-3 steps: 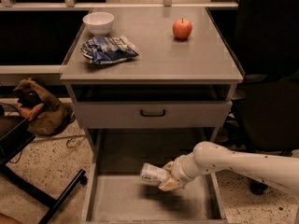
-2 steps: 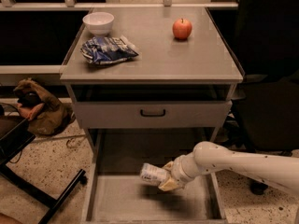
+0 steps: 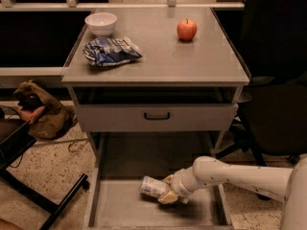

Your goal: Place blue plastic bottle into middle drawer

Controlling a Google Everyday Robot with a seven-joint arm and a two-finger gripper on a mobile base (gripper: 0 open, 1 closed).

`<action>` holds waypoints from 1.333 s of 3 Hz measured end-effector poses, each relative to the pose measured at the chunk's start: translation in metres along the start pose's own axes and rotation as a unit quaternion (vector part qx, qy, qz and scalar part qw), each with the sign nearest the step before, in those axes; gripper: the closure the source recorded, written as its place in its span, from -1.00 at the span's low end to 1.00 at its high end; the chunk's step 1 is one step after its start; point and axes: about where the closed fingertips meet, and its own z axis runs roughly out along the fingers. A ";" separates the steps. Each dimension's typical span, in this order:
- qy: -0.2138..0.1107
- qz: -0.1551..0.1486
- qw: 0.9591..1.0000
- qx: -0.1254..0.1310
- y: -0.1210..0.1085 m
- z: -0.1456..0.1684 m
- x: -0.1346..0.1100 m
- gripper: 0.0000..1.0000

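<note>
The blue plastic bottle (image 3: 153, 187) lies on its side, low over the floor of the open middle drawer (image 3: 120, 207), a wide grey tray pulled out below the cabinet. My gripper (image 3: 167, 194) comes in from the right on a white arm and is shut on the bottle's right end. I cannot tell whether the bottle touches the drawer floor.
On the cabinet top (image 3: 201, 61) are a white bowl (image 3: 100, 23), a blue-and-white snack bag (image 3: 110, 51) and a red apple (image 3: 186, 29). A closed drawer front with a black handle (image 3: 157, 116) is above the open drawer. A brown bag (image 3: 41, 111) lies on the floor at left.
The gripper and bottle have moved down toward the drawer floor.
</note>
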 end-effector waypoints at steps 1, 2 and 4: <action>0.000 0.000 1.000 0.000 0.000 0.001 0.000 1.00; 0.000 0.000 1.000 0.000 0.000 0.001 0.000 0.63; 0.000 0.000 1.000 0.000 0.000 0.001 0.000 -0.30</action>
